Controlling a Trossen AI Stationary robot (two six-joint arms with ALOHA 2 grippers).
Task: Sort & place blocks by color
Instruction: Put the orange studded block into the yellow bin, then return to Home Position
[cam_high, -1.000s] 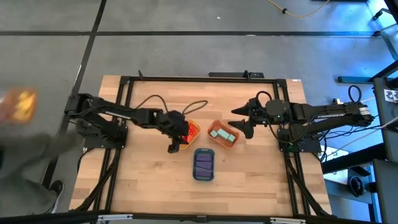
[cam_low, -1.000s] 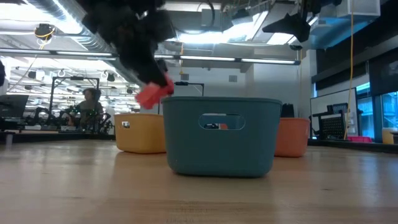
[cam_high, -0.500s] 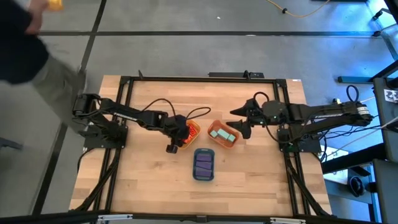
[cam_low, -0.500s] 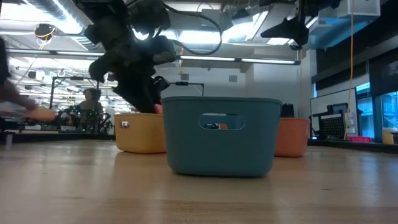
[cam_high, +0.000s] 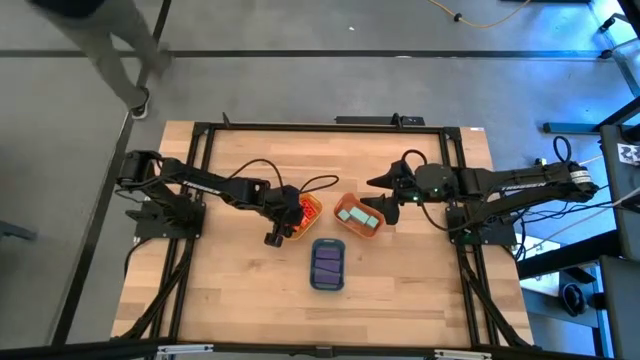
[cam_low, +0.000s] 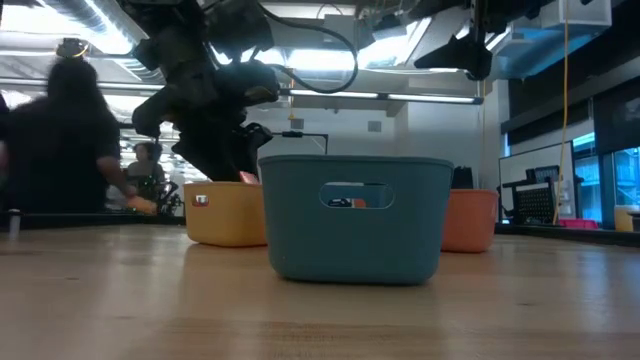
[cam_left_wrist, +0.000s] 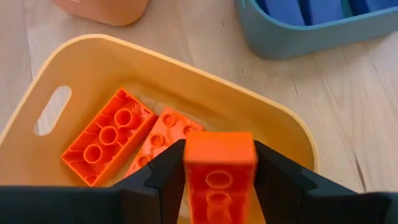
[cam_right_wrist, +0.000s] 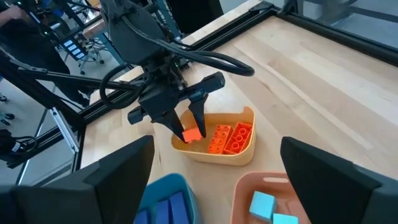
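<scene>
Sorting blocks by colour: an orange block is being delivered to the yellow tray.

Left claw (cam_left_wrist: 219, 186) is held just above the yellow tray (cam_left_wrist: 87, 56), an orange block (cam_left_wrist: 220, 169) seen between its fingers; whether the grip is firm or easing cannot be told. Two orange blocks (cam_left_wrist: 134, 140) are already lodged in that tray. Teal blocks (cam_high: 358, 215) are filed in the orange tray (cam_high: 356, 232), purple blocks (cam_high: 328, 262) in the blue tray (cam_low: 355, 220), all three trays grouped mid-worktop (cam_high: 240, 290). Right claw (cam_high: 385, 197) is parked open beside the orange tray, empty. Step judged: release of a late, perhaps last, block. Next required: fingers parted fully, then the claw lifted clear.
</scene>
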